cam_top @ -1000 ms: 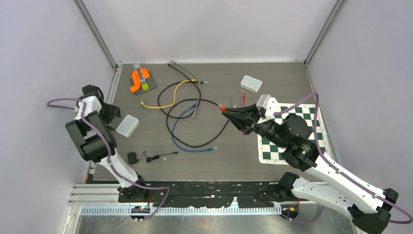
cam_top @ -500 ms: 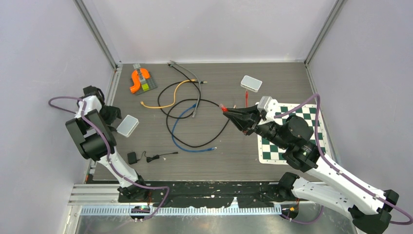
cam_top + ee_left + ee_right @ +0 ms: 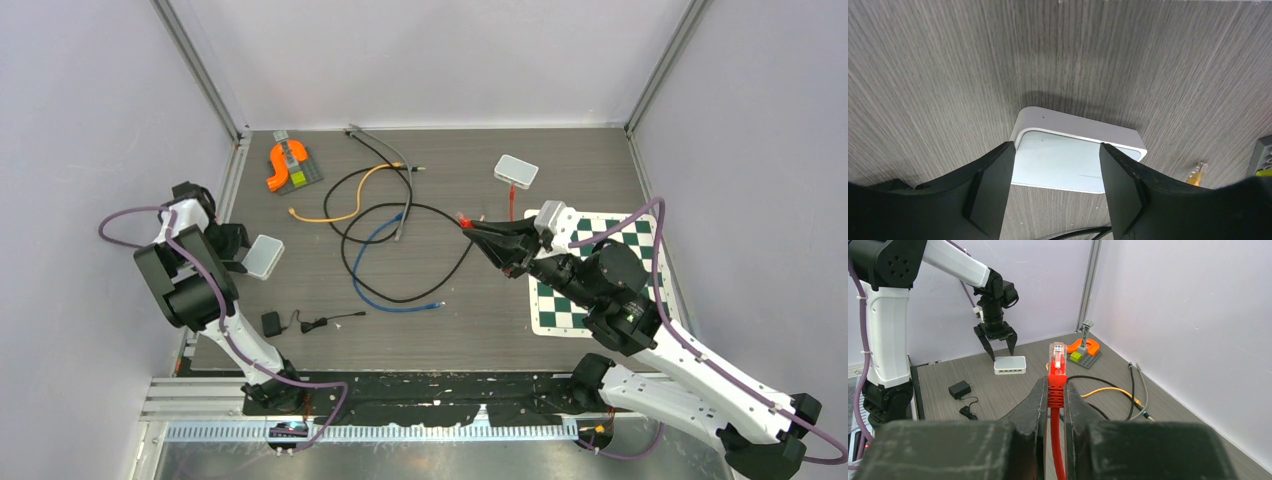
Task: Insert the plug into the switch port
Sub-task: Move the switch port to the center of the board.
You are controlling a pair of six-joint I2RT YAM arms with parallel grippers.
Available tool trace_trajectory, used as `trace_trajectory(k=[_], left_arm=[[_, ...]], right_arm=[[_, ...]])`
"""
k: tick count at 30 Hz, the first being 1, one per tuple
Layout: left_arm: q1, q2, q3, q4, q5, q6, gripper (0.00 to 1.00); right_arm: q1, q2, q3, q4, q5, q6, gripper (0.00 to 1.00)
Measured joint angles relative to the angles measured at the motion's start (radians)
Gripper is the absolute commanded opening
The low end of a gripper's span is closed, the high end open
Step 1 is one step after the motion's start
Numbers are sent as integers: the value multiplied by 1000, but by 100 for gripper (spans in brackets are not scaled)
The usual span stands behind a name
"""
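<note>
From above, the dark wood-grain surface [image 3: 600,160] lies between pale lilac walls [image 3: 420,60]. The white switch [image 3: 262,257] sits near its left edge beside the left tool [image 3: 240,252], well apart from the red plug [image 3: 463,220] in the right tool [image 3: 472,228]. At the left wrist, the left tool [image 3: 1055,190] is open, its fingers [image 3: 993,185] covering both ends of the switch [image 3: 1068,160], whose ports are hidden. At the right wrist, the right tool [image 3: 1054,387] is closed on the upright plug [image 3: 1057,356], its cable [image 3: 1055,450] cut off below. The distant switch [image 3: 1009,364] lies under the left tool [image 3: 996,342], its ports too small to tell.
</note>
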Motion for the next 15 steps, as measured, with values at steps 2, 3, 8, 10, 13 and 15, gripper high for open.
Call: trace_trajectory(k=[2, 3, 8, 10, 13, 15], left_arm=[[-1, 0, 2, -11, -1, -22, 63], [-3, 2, 3, -16, -1, -28, 63], [-16, 4, 5, -36, 0, -55, 63], [-27, 4, 5, -39, 2, -60, 63], [-48, 10, 11, -48, 8, -62, 64], [-65, 18, 20, -54, 9, -57, 64]], right_arm=[[0, -2, 0, 0, 2, -6, 5], [0, -2, 0, 0, 3, -9, 5], [0, -2, 0, -2, 3, -20, 5], [0, -2, 0, -2, 5, -25, 5], [0, 2, 0, -2, 7, -29, 5], [0, 5, 0, -2, 8, -33, 5]])
